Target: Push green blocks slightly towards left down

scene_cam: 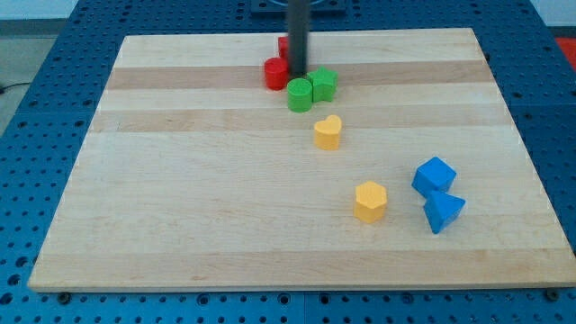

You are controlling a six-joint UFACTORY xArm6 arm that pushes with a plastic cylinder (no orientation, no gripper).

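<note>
**Rod tip beside the green pair**

The arm has no pincer; its dark rod ends in my tip (297, 76), which sits at the view's top, between the red cylinder (275, 73) and the two green blocks. The green cylinder (300, 94) and the green star-like block (324, 85) touch each other just below and right of the tip. A second red block (283, 43) is mostly hidden behind the rod. Lower on the wooden surface (180, 198) lie a yellow heart (328, 131), a yellow hexagon (370, 201), a blue cube (434, 175) and a blue, possibly triangular, block (443, 211).
</note>
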